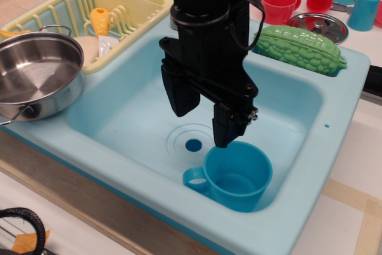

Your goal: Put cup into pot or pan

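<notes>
Sink [119, 117]: cup [239, 174] under end effector [203, 120]

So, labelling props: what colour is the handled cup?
Medium blue cup, clearest in observation.image.

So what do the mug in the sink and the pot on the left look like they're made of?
The blue mug looks like moulded plastic: uniform medium-blue colour, soft satin sheen, thick rounded rim and loop handle. The pot looks like stainless steel, polished: mirror-like reflections inside, thin wire handles. Both are judged by look only.
</notes>
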### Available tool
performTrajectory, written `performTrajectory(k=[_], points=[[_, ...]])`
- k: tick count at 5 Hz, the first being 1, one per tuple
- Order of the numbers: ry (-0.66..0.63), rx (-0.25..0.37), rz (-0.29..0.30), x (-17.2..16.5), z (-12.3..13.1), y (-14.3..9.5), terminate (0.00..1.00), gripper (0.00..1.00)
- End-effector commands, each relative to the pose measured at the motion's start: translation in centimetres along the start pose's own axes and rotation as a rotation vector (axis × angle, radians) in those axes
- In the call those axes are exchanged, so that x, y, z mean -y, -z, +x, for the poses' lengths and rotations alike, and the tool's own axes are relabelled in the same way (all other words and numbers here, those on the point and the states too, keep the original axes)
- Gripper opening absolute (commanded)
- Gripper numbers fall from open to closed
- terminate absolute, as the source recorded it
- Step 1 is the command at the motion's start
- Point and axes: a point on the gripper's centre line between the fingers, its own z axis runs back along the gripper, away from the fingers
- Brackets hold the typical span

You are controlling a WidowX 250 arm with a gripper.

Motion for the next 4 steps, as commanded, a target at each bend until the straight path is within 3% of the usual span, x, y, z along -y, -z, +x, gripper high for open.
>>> performTrajectory(k=[1,4], points=[[0.000,0.000,0.000,0.0,0.0,0.0,0.00,1.00],[0.056,0.007,-0.097,0.6,0.9,3.4,0.00,1.00]])
